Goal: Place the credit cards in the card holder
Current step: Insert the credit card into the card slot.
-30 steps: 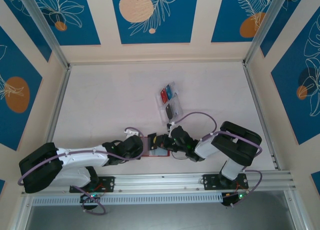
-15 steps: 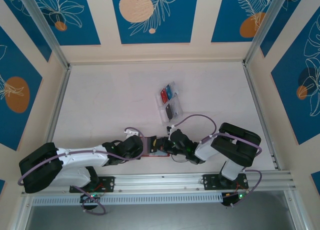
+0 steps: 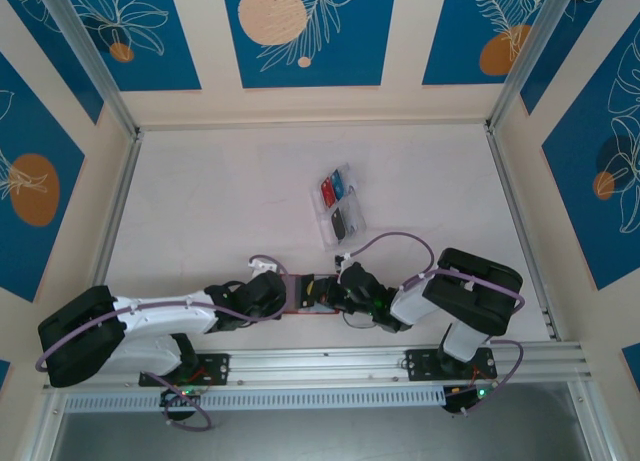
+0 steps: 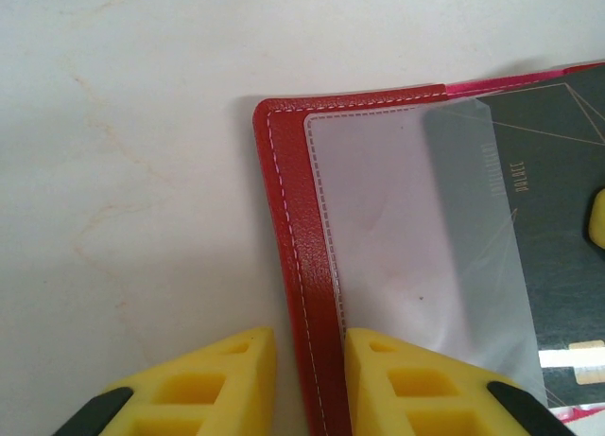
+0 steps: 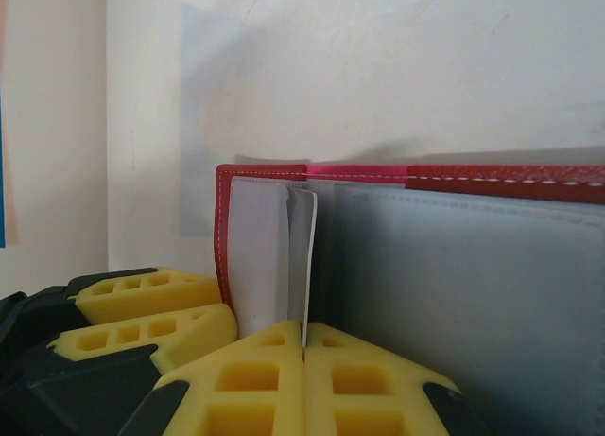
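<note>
**Card partly in pocket**

Top view: the card holder [image 3: 305, 299] lies between left gripper [image 3: 286, 296] and right gripper [image 3: 336, 292]; the other credit cards [image 3: 335, 189] sit close together. Left wrist: left gripper straddles its red edge. Right wrist: right gripper pinches the black card; pulling would draw it out of the pocket

Red card holder [image 4: 301, 256], white stitching, grey-blue inside; yellow fingers [image 4: 213, 384]; black card [image 4: 558, 200].

The table [image 3: 200, 201] is a pale, faintly veined worktop with metal rails along its left, right and near edges. A clear plastic tray [image 3: 322, 224] lies slantwise near the middle. The red card holder [image 3: 297, 299] lies open by the near edge, about midway along it.
</note>
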Controlling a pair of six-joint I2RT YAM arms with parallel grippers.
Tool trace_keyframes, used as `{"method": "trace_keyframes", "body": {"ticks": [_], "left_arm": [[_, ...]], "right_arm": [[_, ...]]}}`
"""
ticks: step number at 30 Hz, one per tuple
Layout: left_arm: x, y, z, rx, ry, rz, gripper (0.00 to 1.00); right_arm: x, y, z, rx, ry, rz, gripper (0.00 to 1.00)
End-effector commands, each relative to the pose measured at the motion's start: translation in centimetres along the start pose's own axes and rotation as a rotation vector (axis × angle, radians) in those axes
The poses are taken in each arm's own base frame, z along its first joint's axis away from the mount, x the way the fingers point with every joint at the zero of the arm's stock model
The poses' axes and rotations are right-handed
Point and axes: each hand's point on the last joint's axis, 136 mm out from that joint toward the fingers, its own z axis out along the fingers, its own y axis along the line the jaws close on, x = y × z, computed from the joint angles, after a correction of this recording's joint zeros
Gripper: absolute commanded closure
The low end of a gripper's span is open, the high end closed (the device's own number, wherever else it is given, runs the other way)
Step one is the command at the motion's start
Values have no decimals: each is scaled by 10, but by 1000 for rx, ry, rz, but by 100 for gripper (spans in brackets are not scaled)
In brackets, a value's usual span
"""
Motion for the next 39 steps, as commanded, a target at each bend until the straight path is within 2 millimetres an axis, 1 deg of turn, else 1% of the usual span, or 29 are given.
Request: {"method": "trace_keyframes", "body": {"ticks": [1,7,15,21,25,27,29,34,39], "left_arm": [[32,19,4,-55,106,23,75],[33,20,3,-56,108,23,75],[31,17,3,-47,104,23,75],[30,17,1,-44,96,19,74],[29,20,-3,-47,86,10,73],[28,21,-4,-48,79,4,72],[29,24,-5,-53,78,3,72],[29,25,-4,-59,76,3,72],[29,25,-5,-60,76,7,72]], "right_arm": [[13,-26,4,101,43,3,100],[16,-23,10,87,55,6,100],[28,-23,21,92,80,6,100],[33,-19,28,86,110,-12,99],[32,-17,24,111,137,-46,91],[34,-21,21,151,161,-69,86],[36,-20,17,155,181,-84,79],[37,-10,14,171,243,-125,68],[31,0,6,183,275,-159,61]]}}
